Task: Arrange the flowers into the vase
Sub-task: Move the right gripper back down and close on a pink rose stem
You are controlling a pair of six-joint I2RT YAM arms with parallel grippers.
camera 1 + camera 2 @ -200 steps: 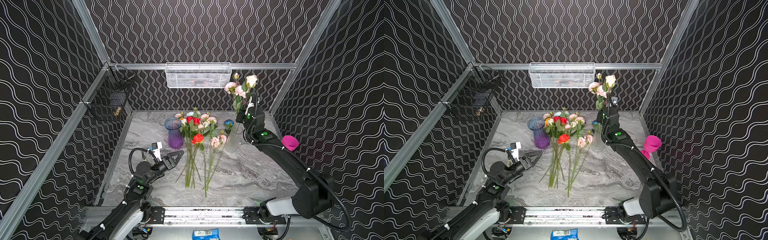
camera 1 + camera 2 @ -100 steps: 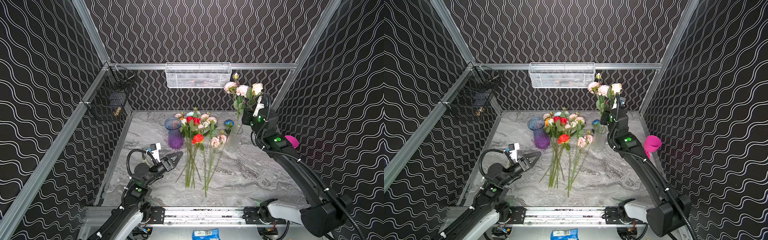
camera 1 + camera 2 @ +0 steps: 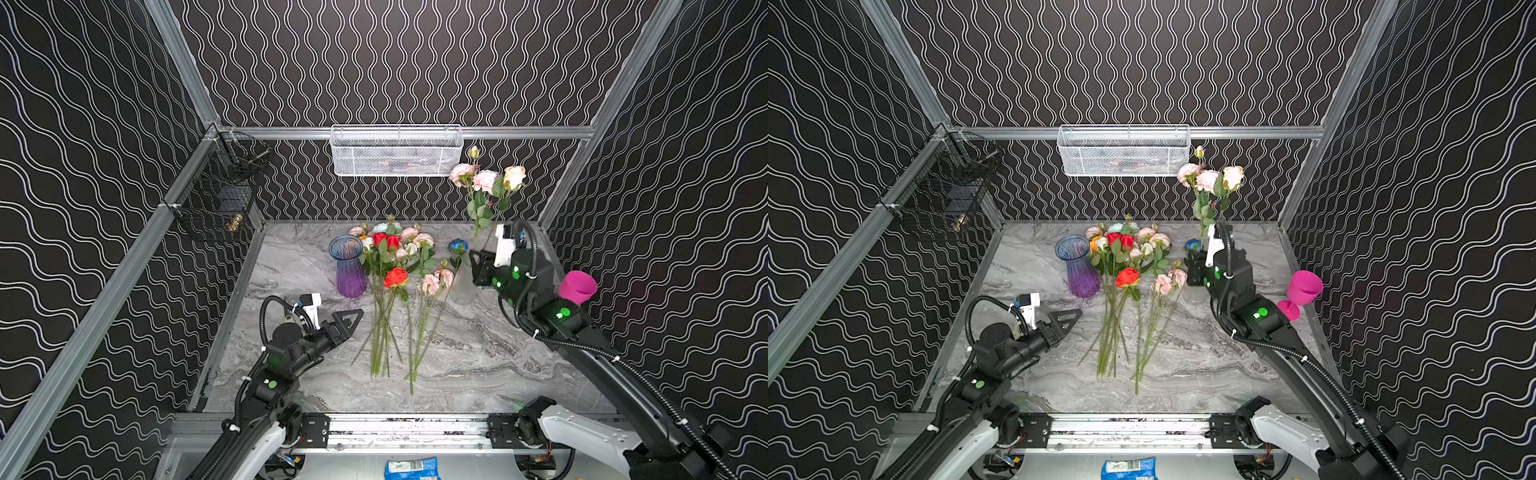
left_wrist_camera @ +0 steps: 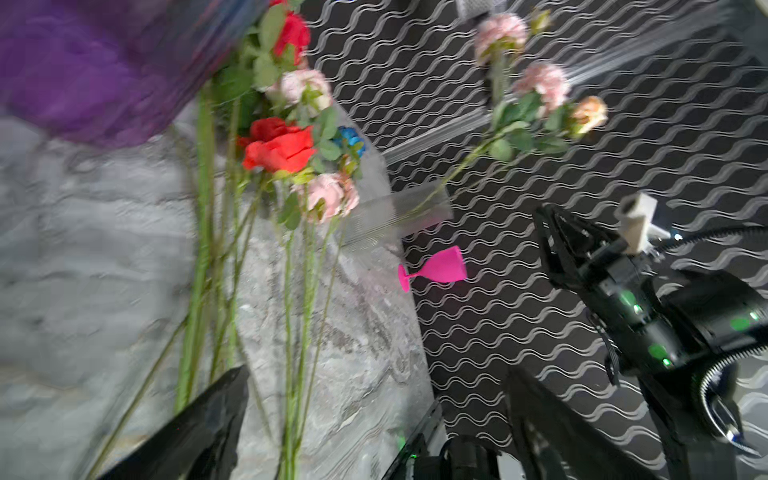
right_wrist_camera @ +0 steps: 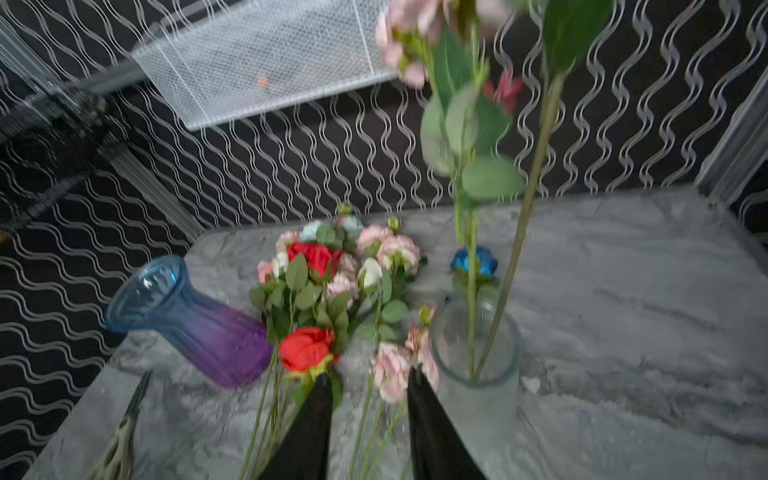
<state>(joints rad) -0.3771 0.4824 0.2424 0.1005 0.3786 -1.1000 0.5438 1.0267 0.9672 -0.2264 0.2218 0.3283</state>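
Observation:
A clear glass vase (image 3: 461,287) (image 5: 478,395) stands at the back right of the marble table. Two stems with pink and cream blooms (image 3: 484,182) (image 3: 1208,179) stand in it. More flowers (image 3: 395,286) (image 5: 332,282) lie in a bunch mid-table, blooms to the back: red, pink, white and blue. My right gripper (image 3: 477,268) (image 5: 370,384) hovers just beside the vase, open, nothing between its fingers. My left gripper (image 3: 352,316) (image 4: 374,390) is open wide, well above the table left of the stems, holding nothing.
A blue-to-purple glass vase (image 3: 348,266) (image 5: 195,328) stands left of the bunch. A pink goblet (image 3: 577,286) sits by the right wall. Scissors (image 5: 122,432) lie near the front left. A white mesh basket (image 3: 397,151) and a black wire basket (image 3: 216,199) hang on the walls.
My right gripper has let go of the cream-bloomed stem, which now stands in the clear vase, and has pulled back from it. The left arm has barely shifted.

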